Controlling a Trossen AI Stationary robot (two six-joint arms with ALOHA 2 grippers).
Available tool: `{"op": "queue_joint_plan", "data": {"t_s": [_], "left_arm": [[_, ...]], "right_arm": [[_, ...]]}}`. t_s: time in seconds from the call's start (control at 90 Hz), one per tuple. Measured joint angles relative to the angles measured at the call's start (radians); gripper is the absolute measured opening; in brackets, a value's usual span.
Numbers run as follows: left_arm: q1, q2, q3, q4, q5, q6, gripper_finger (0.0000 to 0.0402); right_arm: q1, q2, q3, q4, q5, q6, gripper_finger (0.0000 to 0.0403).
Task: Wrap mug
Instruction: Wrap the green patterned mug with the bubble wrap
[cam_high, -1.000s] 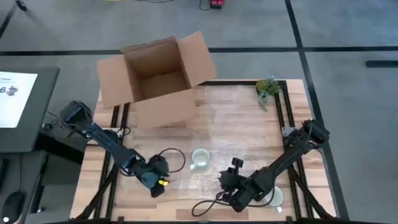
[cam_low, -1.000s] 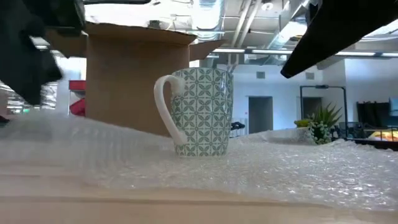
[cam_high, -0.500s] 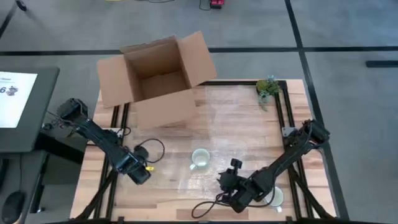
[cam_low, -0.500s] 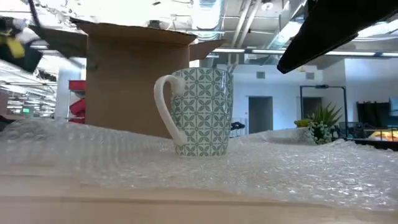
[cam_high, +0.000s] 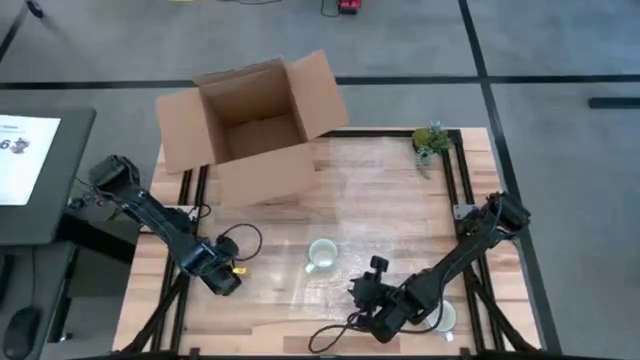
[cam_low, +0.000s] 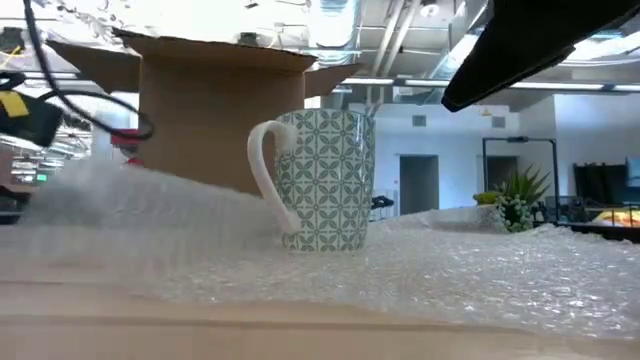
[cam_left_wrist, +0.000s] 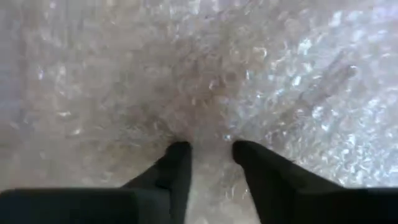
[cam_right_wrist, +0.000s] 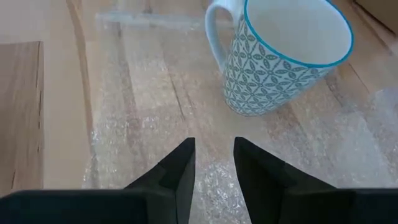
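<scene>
A white mug with a green pattern (cam_high: 322, 255) (cam_low: 320, 180) (cam_right_wrist: 283, 56) stands upright on a clear bubble wrap sheet (cam_high: 370, 215) (cam_low: 450, 260) spread over the wooden table. Its handle points toward the table's left. My left gripper (cam_high: 228, 280) (cam_left_wrist: 211, 149) is left of the mug, shut on the wrap's left part. My right gripper (cam_high: 360, 292) (cam_right_wrist: 213, 146) is near the table's front edge, on the near side of the mug. Its fingers are close together over the wrap's near part. My left gripper pinches the bubble wrap's left part (cam_left_wrist: 208, 134) between its two fingers. That part (cam_low: 120, 190) is raised off the table, and the rest lies under the mug. One layer or several, I cannot tell. My right gripper hovers empty over the wrap near its near edge (cam_right_wrist: 211, 177), coming slanted from the near side. The wrap shows between the fingers.
An open cardboard box (cam_high: 255, 125) (cam_low: 220, 130) stands at the far left of the table. A small potted plant (cam_high: 431, 140) (cam_low: 512, 205) is at the far right corner. A white round object (cam_high: 443, 315) lies by the right arm near the front edge.
My left gripper has gone toward the table's left edge and up, to the low view's left side. The wrap's left part has risen off the table with it. The mug and the wrap under it have stayed put.
</scene>
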Motion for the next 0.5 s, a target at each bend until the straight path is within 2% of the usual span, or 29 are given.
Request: {"op": "queue_joint_plan", "data": {"t_s": [0.056, 0.111, 0.2, 0.322, 0.5], "left_arm": [[0.0, -0.002, 0.009, 0.0, -0.016, 0.025, 0.003], [0.0, -0.001, 0.016, -0.001, -0.021, 0.034, 0.0011], [0.0, 0.0, 0.047, -0.048, -0.033, 0.035, 0.0004], [-0.016, -0.001, 0.154, -0.155, -0.078, 0.036, 0.0001], [-0.049, -0.002, 0.394, -0.277, -0.269, 0.099, 0.0]], "right_arm": [[0.0, 0.0, 0.0, 0.001, 0.0, -0.001, 0.0102], [0.0, 0.0, 0.0, 0.004, 0.0, -0.004, 0.0102], [0.0, 0.0, 0.0, 0.007, 0.0, -0.008, 0.0102], [0.0, 0.0, 0.0, 0.011, 0.0, -0.008, 0.0102], [-0.007, 0.0, 0.0, 0.016, -0.001, 0.0, 0.0102]]}}
